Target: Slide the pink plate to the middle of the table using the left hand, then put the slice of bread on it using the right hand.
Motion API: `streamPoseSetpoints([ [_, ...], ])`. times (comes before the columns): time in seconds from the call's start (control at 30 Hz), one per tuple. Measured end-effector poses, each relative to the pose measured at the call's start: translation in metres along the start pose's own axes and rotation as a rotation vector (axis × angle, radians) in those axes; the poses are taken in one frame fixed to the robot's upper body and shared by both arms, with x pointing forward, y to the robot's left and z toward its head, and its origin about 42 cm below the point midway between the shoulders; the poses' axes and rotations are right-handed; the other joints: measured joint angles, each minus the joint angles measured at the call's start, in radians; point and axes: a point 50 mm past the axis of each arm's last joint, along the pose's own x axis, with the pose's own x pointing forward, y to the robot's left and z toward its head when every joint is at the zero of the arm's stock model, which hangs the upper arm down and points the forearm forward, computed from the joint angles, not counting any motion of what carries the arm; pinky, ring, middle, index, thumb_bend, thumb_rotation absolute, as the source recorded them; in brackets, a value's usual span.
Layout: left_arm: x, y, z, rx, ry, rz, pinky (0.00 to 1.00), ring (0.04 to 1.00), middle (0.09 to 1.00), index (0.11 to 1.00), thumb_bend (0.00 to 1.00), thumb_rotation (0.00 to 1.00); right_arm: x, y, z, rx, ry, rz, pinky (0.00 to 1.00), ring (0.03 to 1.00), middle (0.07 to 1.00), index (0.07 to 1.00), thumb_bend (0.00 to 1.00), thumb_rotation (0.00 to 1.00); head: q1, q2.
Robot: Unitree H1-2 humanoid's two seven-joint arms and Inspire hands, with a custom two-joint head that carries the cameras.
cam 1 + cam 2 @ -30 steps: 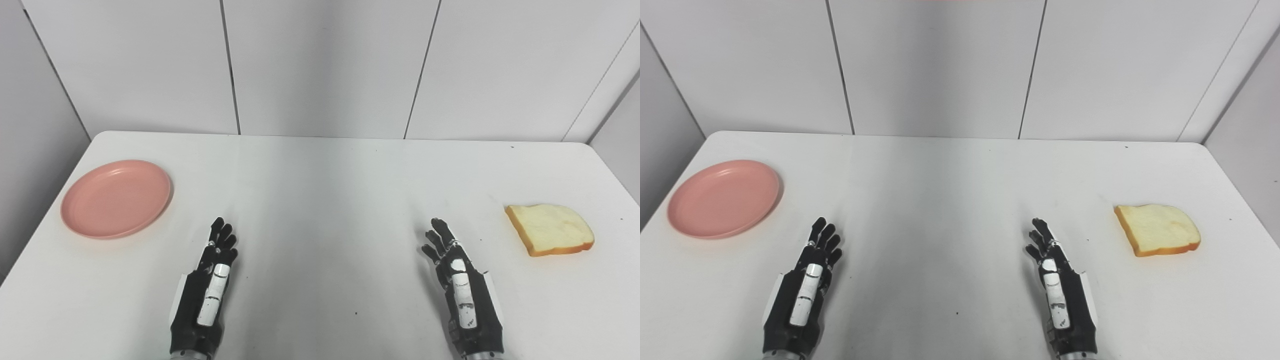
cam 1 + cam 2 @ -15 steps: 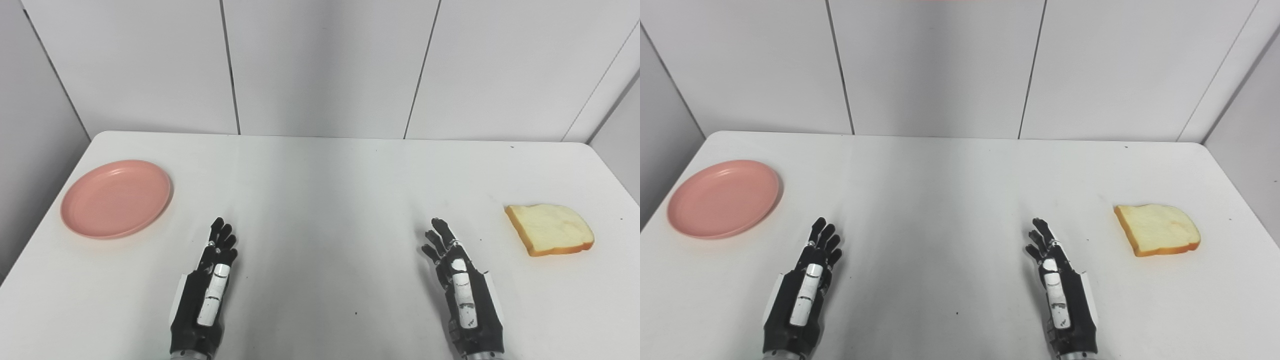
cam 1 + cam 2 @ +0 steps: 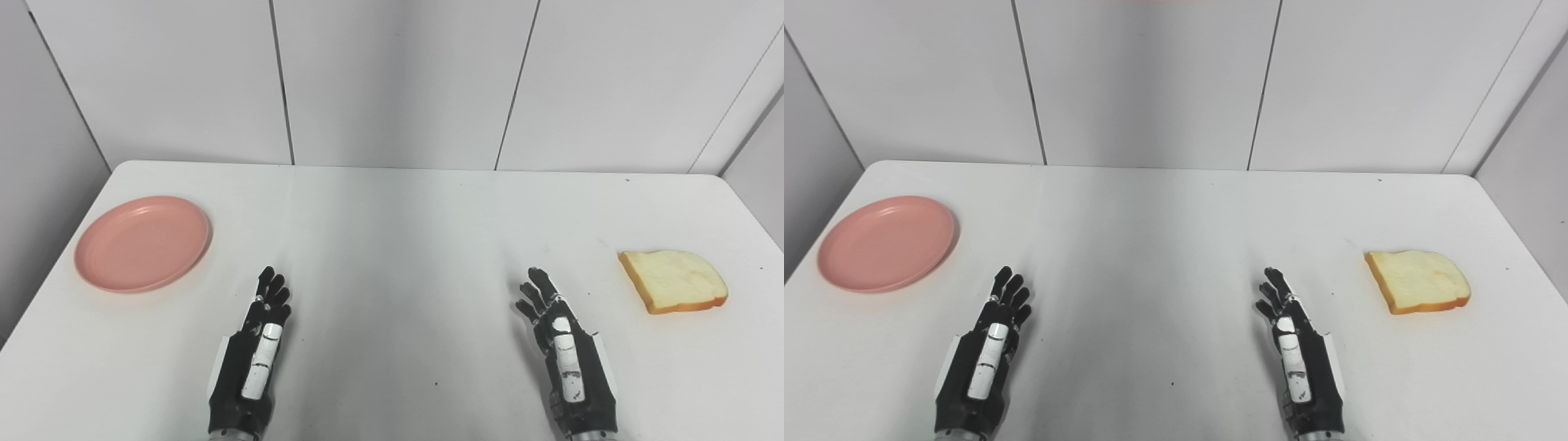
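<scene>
A round pink plate [image 3: 142, 242] lies empty at the table's left side. At the right side lies a slice of bread [image 3: 674, 280] with a brown crust. My left hand [image 3: 254, 349] rests near the front edge, fingers stretched forward, open and holding nothing, to the right of and nearer than the plate. Open too, my right hand [image 3: 563, 352] sits near the front edge, left of and nearer than the bread. Neither hand touches anything but the table.
The white table [image 3: 398, 233] has rounded far corners and is bounded by grey panel walls [image 3: 392, 79] behind and at both sides. A few small dark specks mark the tabletop.
</scene>
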Motion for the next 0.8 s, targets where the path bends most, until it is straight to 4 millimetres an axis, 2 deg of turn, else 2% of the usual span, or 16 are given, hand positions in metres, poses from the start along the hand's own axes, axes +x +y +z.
streamPoseSetpoints([
  [0.33,0.0,-0.003,-0.002,0.002,0.006,-0.006,0.99,0.984,0.992,0.971,0.73,0.81,0.0,-0.001,-0.002,0.009,0.005,0.0,0.91,0.922,0.947,0.886,0.79,0.94,0.023,-0.017],
  [0.8,0.002,-0.016,-0.013,0.04,0.002,-0.011,0.97,0.979,0.985,0.978,0.67,0.83,0.001,-0.005,-0.004,0.042,0.0,0.009,0.94,0.938,0.967,0.911,0.76,0.97,0.149,-0.095],
])
